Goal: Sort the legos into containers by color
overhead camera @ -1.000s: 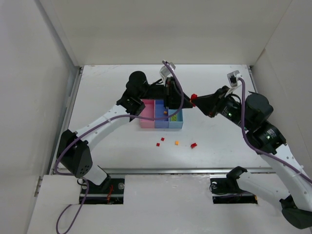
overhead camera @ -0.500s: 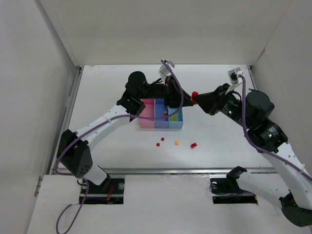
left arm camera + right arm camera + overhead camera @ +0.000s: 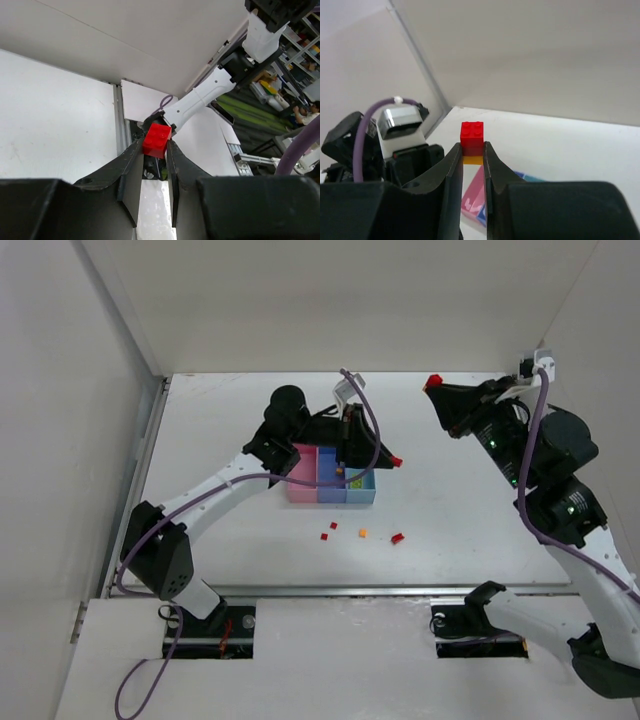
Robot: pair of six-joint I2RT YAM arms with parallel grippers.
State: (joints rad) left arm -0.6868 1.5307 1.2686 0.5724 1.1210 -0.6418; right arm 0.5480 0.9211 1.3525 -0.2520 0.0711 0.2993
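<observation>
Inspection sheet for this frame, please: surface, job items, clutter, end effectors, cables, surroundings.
Surface: white table.
Job's things: three joined bins, pink, blue-violet and light blue, with a few small pieces inside; three red legos and one orange lego lie loose in front of them.
Clutter: nothing seen.
End effectors: left end effector shut on a red brick, just past the light blue end; right end effector raised, shut on a red-on-orange stack.
Cables: purple cables along both arms.
Surroundings: white walls.
</observation>
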